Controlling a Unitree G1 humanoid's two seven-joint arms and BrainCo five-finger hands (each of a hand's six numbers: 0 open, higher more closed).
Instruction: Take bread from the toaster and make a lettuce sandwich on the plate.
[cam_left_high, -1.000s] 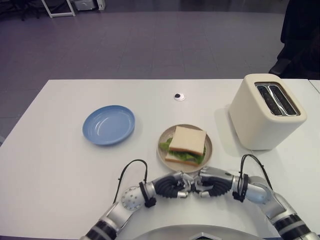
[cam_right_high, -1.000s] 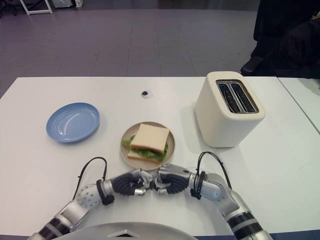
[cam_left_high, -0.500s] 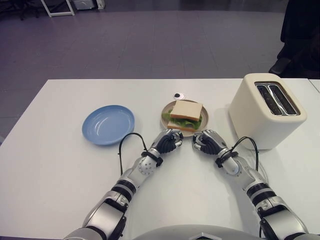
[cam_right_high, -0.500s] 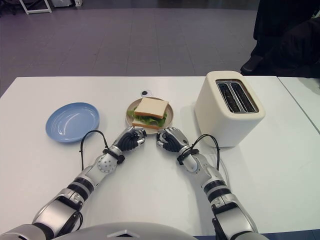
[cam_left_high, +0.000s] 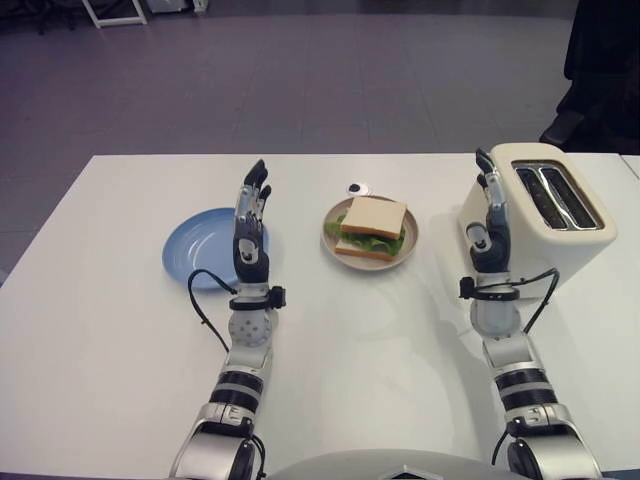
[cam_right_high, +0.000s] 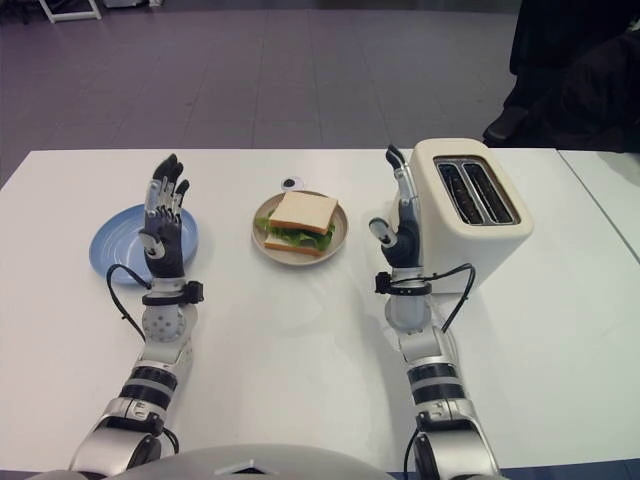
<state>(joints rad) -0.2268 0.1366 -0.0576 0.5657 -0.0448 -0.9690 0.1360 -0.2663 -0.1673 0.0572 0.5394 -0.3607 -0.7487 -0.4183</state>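
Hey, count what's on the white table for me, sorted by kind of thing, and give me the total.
Plates: 2, a blue plate and a tan plate
Sandwiches: 1, the sandwich on the tan plate
Toasters: 1, the toaster
Small discs: 1, the small disc just beyond the tan plate
Total: 5

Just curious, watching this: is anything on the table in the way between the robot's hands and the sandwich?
Nothing visible. The left hand and right hand are raised and open on either side of the sandwich, with only bare table between. The blue plate and toaster sit beyond the hands.
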